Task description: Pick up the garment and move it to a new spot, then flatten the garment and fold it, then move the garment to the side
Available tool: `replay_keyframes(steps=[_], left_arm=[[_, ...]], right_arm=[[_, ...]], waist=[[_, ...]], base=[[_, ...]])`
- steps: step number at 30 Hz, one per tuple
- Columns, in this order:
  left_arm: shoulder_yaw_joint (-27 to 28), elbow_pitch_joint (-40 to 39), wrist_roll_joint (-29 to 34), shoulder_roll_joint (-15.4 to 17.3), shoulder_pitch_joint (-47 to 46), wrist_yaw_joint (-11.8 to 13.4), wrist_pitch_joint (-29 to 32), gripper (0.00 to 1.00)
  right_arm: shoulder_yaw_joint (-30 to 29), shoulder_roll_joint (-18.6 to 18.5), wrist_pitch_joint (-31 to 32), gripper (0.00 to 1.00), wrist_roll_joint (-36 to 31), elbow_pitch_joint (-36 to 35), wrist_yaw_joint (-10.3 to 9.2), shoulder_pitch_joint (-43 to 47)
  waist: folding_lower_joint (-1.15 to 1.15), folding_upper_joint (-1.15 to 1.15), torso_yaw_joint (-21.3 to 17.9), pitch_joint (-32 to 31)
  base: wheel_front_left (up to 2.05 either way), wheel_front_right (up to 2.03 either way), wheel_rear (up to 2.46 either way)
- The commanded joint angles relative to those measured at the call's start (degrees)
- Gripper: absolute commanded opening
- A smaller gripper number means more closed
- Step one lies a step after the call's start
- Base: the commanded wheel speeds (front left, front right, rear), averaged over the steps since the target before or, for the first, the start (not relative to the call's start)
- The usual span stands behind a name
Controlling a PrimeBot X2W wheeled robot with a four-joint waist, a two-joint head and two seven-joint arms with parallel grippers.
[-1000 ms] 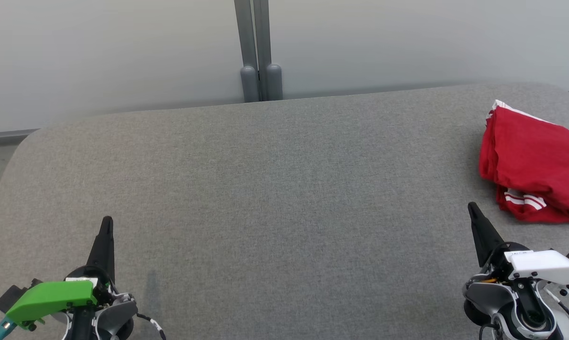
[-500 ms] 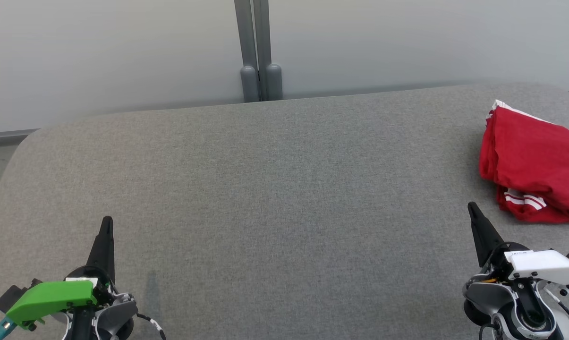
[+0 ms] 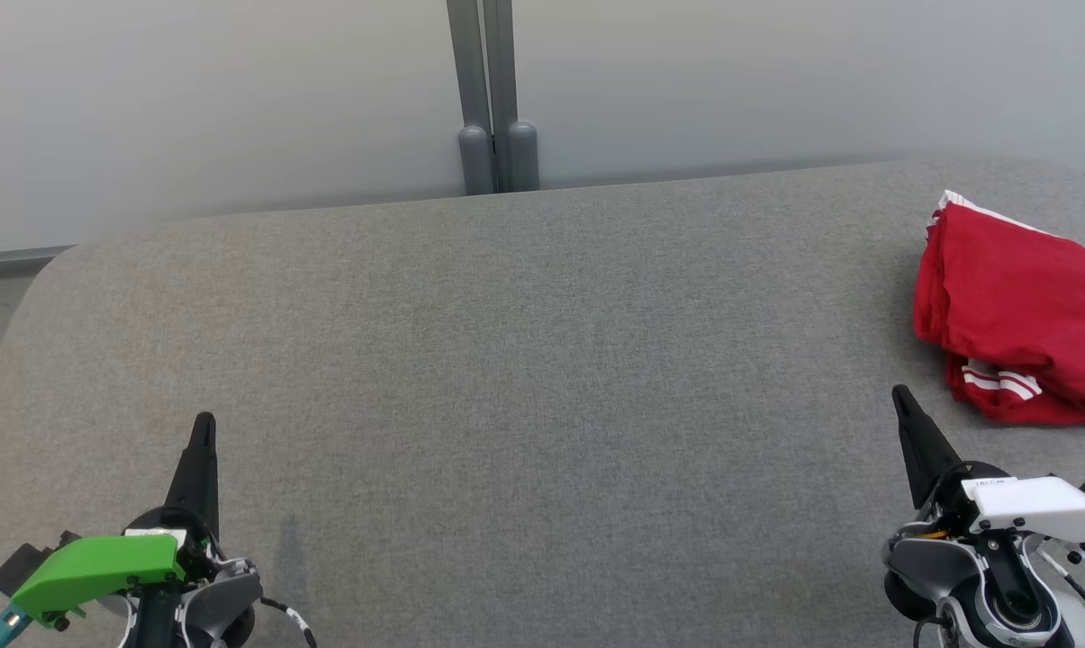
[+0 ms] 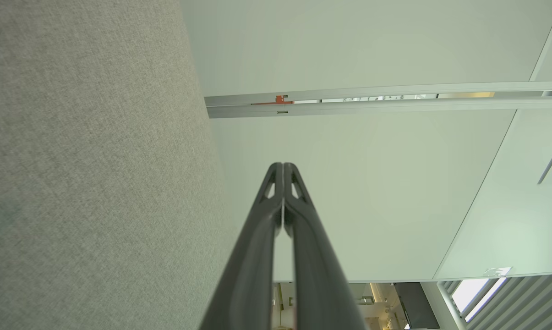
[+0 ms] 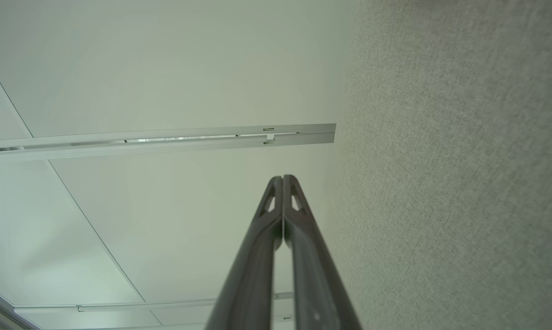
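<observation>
The light was even and diffuse, without hard glare. On the grey bench [image 3: 542,360] shadows were faint. A soft dark smudge lay just beside the left fingers [image 3: 202,459], on the side toward the right fingers [image 3: 916,445], and a thin shade edged the red garment [image 3: 1019,306] beyond the right fingers. The head view was sharp across the weave. In both wrist views the fingers blurred toward the bottom edge while their tips were crisper. The wide lens slanted the rail [image 4: 372,98] above the left fingers, and a greenish cast tinted the pale panels [image 5: 166,68].
</observation>
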Motion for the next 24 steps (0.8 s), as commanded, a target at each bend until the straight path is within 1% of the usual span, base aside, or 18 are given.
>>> replay_keyframes(steps=[1, 24], left_arm=[[0.18, -0.08, 0.38, 0.06, -0.73, -0.19, 0.22, 0.00], [0.19, -0.08, 0.39, 0.06, -0.73, -0.19, 0.23, 0.00]], right_arm=[[-0.05, -0.24, 0.18, 0.00, 0.41, 0.07, 0.04, -0.34], [-0.04, -0.24, 0.18, 0.00, 0.41, 0.07, 0.04, -0.34]], waist=[[0.00, 0.00, 0.00, 0.00], [0.00, 0.00, 0.00, 0.00]], base=[[0.00, 0.00, 0.00], [0.00, 0.00, 0.00]])
